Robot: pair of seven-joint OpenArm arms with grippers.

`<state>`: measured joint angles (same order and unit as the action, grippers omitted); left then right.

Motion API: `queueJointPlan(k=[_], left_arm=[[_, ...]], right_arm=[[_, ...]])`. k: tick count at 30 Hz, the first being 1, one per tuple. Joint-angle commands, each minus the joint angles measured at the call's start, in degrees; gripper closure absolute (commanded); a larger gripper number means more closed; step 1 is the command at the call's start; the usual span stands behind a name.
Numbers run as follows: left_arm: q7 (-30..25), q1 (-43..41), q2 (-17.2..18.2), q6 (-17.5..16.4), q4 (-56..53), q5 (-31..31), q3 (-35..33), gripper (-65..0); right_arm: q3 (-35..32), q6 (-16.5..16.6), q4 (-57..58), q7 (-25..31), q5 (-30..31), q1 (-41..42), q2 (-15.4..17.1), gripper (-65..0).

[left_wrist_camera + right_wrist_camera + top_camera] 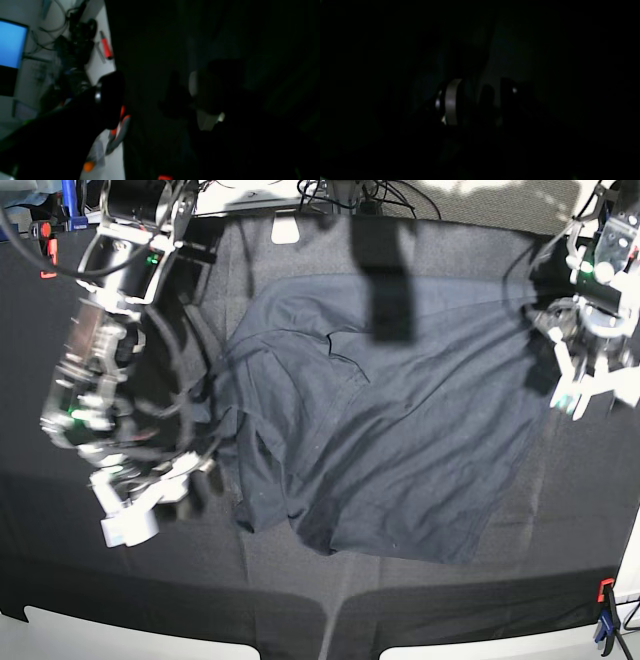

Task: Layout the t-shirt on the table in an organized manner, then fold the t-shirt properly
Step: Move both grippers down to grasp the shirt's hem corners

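Note:
The dark navy t-shirt (400, 440) lies spread over the middle of the table (100, 600), still wrinkled, with its left side bunched into folds. My left gripper (588, 392) hovers at the shirt's upper right edge, its white fingers (565, 395) apart and holding nothing. My right gripper (155, 498) hovers at the shirt's bunched left edge with its fingers spread. Neither gripper touches the fabric. The right wrist view is nearly black. The left wrist view shows dim fingers (207, 120) over dark cloth, and the right wrist view one pale finger (451, 102).
A blue and orange clamp (605, 620) grips the table's front right corner and a red one (45, 245) the far left. Cables and gear crowd the back edge. The left wrist view shows an orange-grey clamp (120, 130), a red tool (106, 48) and a blue monitor (11, 43).

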<state>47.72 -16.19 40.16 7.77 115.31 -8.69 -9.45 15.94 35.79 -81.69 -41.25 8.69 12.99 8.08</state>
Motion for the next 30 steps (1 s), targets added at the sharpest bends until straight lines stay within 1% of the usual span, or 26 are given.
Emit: queueJointPlan(k=[1,3,6,8,10,11,13,14,16,18,20,23,25,26,30], left_arm=[[-1.16,1.81,0.96,2.08,1.22,0.09,0.42,-41.3],[-1.11,4.35,0.98,2.03,1.2,3.32,0.42,-41.3],[-1.14,8.15,0.96,1.95,1.2,9.05,0.42,-41.3],[-1.16,10.45,0.92,1.88,1.2,12.09,0.42,-41.3],[-1.2,12.26,0.74,1.66,1.2,13.9,0.42,-41.3],[-1.62,12.96,0.55,1.25,1.2,15.06,0.42,-41.3],[-3.48,14.12,-0.02,-0.98,1.18,17.57,0.42,-41.3],[-4.52,14.67,-0.68,-1.73,1.18,18.45,0.42,-41.3],[-6.71,15.67,-2.45,-1.81,1.16,19.56,0.42,-41.3],[-7.48,17.03,-4.61,-1.84,1.07,19.71,0.42,-41.3],[-8.2,18.34,-6.67,-2.01,0.22,19.74,0.42,-41.3],[-12.61,20.09,-9.55,-2.05,-3.85,20.02,0.42,-41.3],[-16.65,21.16,-11.32,-2.49,-8.61,21.92,0.42,-41.2],[-17.68,21.92,-12.35,-3.45,-11.37,22.62,0.42,-41.3],[-18.08,26.27,-16.74,-9.03,-23.3,24.98,0.42,-41.2]], right_arm=[[-1.07,-0.04,1.11,2.23,-0.04,1.49,0.52,-23.7],[-3.32,-0.07,5.64,3.58,-1.49,2.47,0.48,-23.7],[-6.25,-0.24,11.69,4.5,-1.75,5.38,0.46,-23.7],[-7.74,-0.66,15.08,4.76,-5.11,7.58,0.46,-23.7],[-8.59,-2.71,17.79,4.94,-8.81,9.4,0.48,-23.7],[-8.72,-3.17,18.8,4.94,-10.01,10.03,0.48,-23.7],[-8.74,-3.26,20.04,4.79,-10.45,10.49,0.48,-23.7],[-8.74,-3.26,20.31,4.79,-10.36,10.34,0.46,-23.7],[-8.74,-3.26,20.37,3.76,-9.77,9.94,0.37,-23.7],[-8.74,-3.23,20.37,2.01,-9.79,9.35,0.31,-23.7],[-8.74,-3.23,20.37,2.34,-9.79,8.57,0.33,-23.7],[-8.74,-3.26,20.37,2.6,-9.55,7.04,0.26,-23.7],[-8.74,-3.23,20.37,2.69,-9.35,5.95,0.11,-23.2],[-8.74,-3.23,20.37,2.71,-8.79,5.4,0.13,-21.0],[-8.74,-3.26,20.37,3.13,-8.31,3.93,0.15,-8.4]])
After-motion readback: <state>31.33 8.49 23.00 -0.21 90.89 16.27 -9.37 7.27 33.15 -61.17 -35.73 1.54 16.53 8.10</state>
